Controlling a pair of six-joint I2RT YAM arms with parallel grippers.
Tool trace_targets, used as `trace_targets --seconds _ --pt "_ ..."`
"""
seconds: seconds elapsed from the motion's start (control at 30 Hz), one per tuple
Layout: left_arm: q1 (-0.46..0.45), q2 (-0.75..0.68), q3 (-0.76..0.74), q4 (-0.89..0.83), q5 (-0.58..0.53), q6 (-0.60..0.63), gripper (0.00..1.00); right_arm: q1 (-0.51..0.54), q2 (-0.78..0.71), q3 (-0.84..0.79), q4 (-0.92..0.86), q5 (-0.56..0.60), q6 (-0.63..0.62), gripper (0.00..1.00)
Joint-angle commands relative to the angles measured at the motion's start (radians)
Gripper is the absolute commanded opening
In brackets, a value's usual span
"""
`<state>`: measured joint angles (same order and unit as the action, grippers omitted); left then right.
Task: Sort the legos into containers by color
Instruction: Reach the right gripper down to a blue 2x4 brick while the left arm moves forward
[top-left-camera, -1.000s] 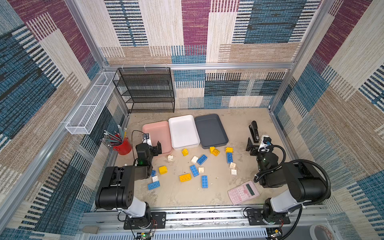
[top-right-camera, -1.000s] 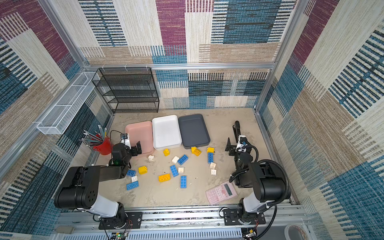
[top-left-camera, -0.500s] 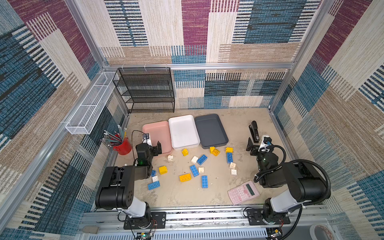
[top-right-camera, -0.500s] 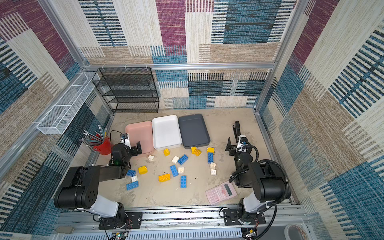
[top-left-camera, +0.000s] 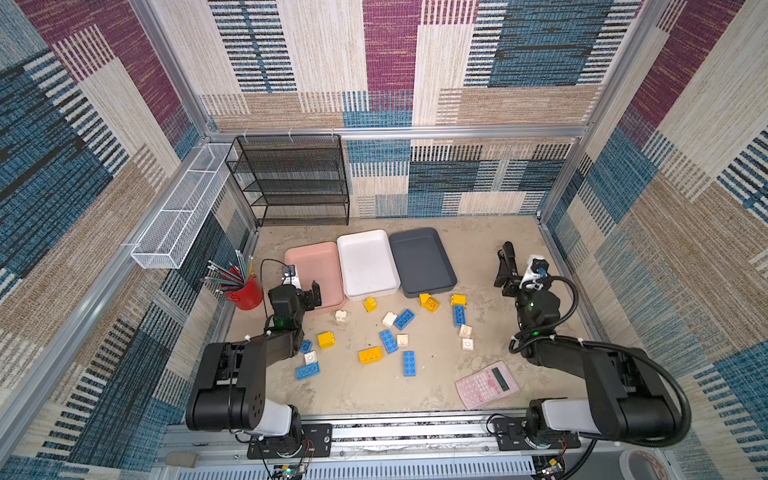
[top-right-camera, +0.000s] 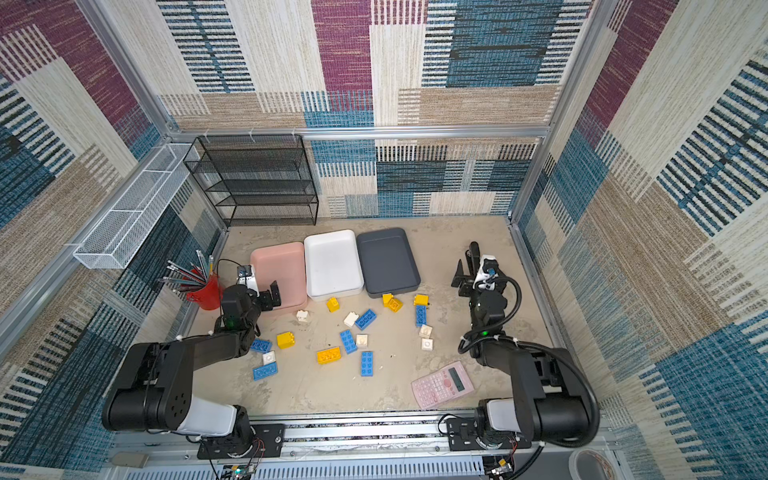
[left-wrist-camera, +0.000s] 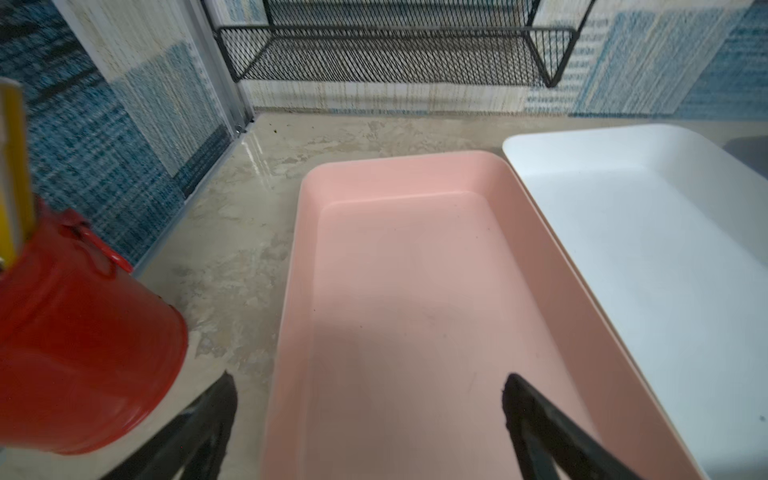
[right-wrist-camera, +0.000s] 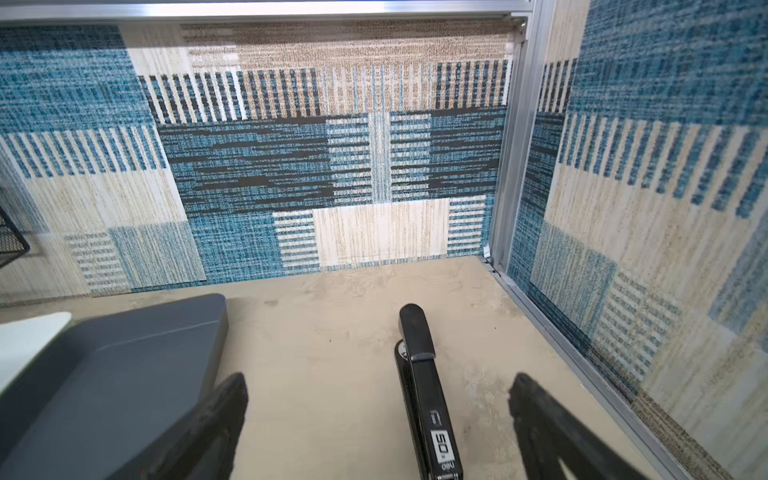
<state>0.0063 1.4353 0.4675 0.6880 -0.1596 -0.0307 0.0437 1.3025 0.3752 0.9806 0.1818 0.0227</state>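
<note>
My left gripper (left-wrist-camera: 368, 386) hangs with its jaws spread wide and nothing between them, above the near end of the pink tray (top-left-camera: 322, 264). In the left wrist view one finger sits over the tray's bare floor and the other over the table (top-left-camera: 357, 395) just outside its wall, on the side of the red pencil cup (top-left-camera: 246, 293) by the table's left edge. My right gripper (right-wrist-camera: 379, 380) is as wide open and just as empty, near the table's right edge, and a black stapler (right-wrist-camera: 417, 365) lies on the table below and ahead of the gap between its fingers. The pink tray, the white tray (top-left-camera: 365, 262) and the dark grey tray (top-left-camera: 419, 257) stand side by side toward the back edge, long walls close together, their floors bare. The legos (top-left-camera: 388, 341) all lie loose on the table in front of those trays, around its middle. One yellow brick (top-left-camera: 370, 304) sits just off the white tray's near wall, a yellow pair (top-left-camera: 431, 305) just off the dark grey tray's near wall, and a white cube (top-left-camera: 341, 316) near the pink tray's near right corner. A blue brick (top-left-camera: 459, 315) lies just beside another yellow one toward the right. Two more blue bricks and a white cube lie close to my left arm (top-left-camera: 274, 345). A pink calculator (top-left-camera: 487, 384) rests near the front right corner.
</note>
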Motion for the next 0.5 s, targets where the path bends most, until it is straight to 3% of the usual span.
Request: trace_targets --seconds 0.0,0.17,0.33,0.47 --pt "-0.008 -0.099 0.076 -0.238 -0.081 -0.024 1.00 0.021 -0.108 0.096 -0.404 0.090 0.066 0.99" --pt "-0.072 -0.214 0.279 -0.676 -0.253 -0.198 1.00 0.120 -0.184 0.257 -0.755 0.210 0.121 0.99" --pt "-0.254 -0.302 0.406 -0.980 -0.347 -0.302 1.00 0.277 -0.233 0.348 -1.001 0.232 0.168 0.99" --pt "-0.389 -0.401 0.443 -1.177 -0.314 -0.384 1.00 0.442 -0.264 0.400 -1.179 0.236 0.260 0.99"
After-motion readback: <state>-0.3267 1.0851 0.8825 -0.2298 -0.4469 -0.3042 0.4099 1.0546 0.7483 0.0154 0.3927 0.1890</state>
